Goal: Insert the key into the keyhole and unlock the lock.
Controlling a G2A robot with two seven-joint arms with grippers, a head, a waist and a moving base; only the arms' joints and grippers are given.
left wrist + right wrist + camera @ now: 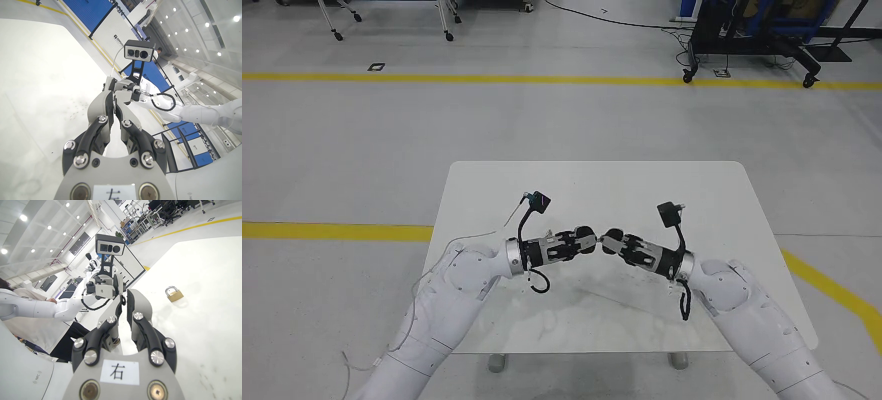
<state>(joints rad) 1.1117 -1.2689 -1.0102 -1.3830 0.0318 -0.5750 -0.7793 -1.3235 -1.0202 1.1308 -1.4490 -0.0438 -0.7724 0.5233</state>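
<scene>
A brass padlock [174, 294] with a silver shackle stands upright on the white table [692, 200], apart from both arms. My two grippers meet tip to tip above the table's middle: the left gripper [590, 240] [113, 98] and the right gripper [608, 241] [125, 295]. A small dark key [122, 299] with a ring-shaped head sits at the right gripper's fingertips, and the right fingers are closed on it. The left gripper's fingers are pressed together just in front of it. I cannot tell whether they also touch the key.
Apart from the padlock, the tabletop around the arms is bare white surface. Table edges lie well away from the grippers. Yellow floor lines and wheeled racks stand beyond the table.
</scene>
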